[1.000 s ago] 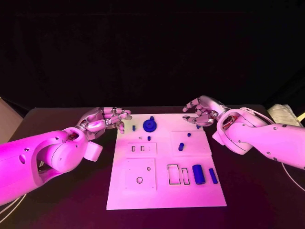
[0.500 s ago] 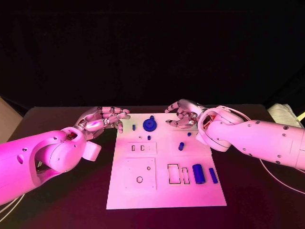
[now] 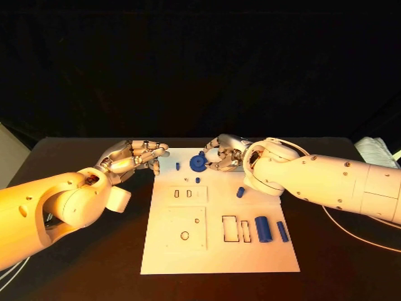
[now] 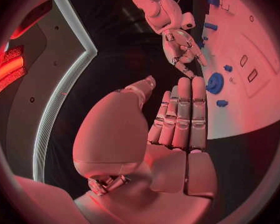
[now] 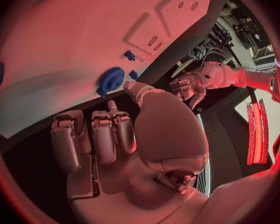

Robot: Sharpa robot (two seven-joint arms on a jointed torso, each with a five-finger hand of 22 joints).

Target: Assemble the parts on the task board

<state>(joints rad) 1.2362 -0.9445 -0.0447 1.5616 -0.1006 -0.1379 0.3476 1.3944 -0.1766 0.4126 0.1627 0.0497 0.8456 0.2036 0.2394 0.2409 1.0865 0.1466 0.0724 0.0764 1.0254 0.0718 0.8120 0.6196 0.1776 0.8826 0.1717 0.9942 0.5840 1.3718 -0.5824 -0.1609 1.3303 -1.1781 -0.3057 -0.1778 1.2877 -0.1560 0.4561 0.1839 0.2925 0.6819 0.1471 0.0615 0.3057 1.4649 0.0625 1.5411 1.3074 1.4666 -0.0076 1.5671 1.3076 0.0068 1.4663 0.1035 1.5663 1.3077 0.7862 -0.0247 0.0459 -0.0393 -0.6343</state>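
Hovering over the far edge of the task board (image 3: 220, 251), the right hand (image 3: 221, 153) holds nothing, its fingers curled loosely with gaps between them, just beside the round blue part (image 3: 198, 164) without plainly touching it; in the right wrist view the same hand (image 5: 109, 134) shows bent fingers (image 5: 65, 139) empty above the black table, with the round blue part (image 5: 110, 78) a little beyond the fingertips on the white plate (image 5: 84, 30); the left hand (image 3: 135, 155) hangs off the board's far left corner, over the black table (image 3: 92, 263), fingers partly curled and grasping nothing; the left wrist view shows that hand (image 4: 171, 129) with its fingers laid straight side by side, thumb apart, nothing between them, and the right hand (image 4: 182, 47) reaching down toward the round part (image 4: 214, 83) on the board (image 4: 252, 109); outward from the hands, a small blue peg (image 3: 177, 167) stands left of the round part near the left hand, a tiny blue piece and a tiny silver-grey one lie just nearer, and a short blue piece (image 3: 240, 192) sits toward the board's right of centre; on the near right, a thick blue cylinder (image 3: 263, 229) and a slimmer blue bar (image 3: 282, 231) lie side by side, right of two dark-outlined rectangular slots (image 3: 229, 228).
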